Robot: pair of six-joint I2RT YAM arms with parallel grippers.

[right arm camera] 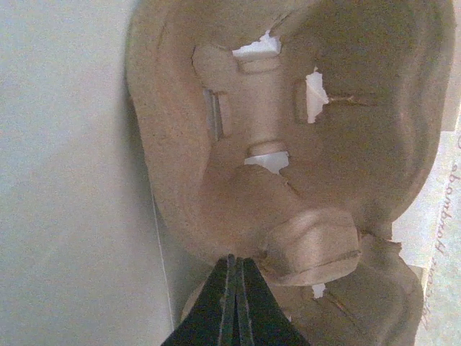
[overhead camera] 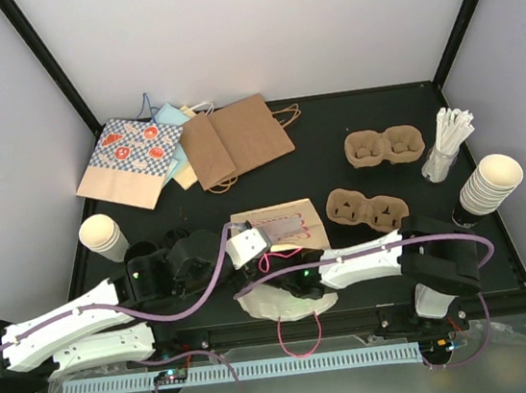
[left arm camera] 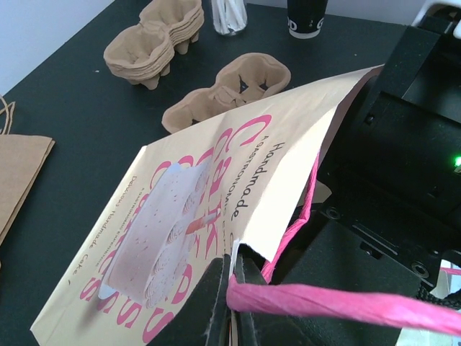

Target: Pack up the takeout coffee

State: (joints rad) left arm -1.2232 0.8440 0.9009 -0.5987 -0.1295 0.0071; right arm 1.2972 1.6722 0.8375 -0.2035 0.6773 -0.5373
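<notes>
Fibrous pulp carrier (right arm camera: 238, 144) — paper bag (left arm camera: 288, 166) w/ twisted handle (left arm camera: 324, 299).

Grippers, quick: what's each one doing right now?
Left gripper: jaws closed on the rim of the cake bag, by its pink handle.
Right gripper: jaws closed against a pulp cup carrier; whether they pinch it cannot be told.

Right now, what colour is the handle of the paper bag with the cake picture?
Bright pink. The handle shows best in the left wrist view.
</notes>
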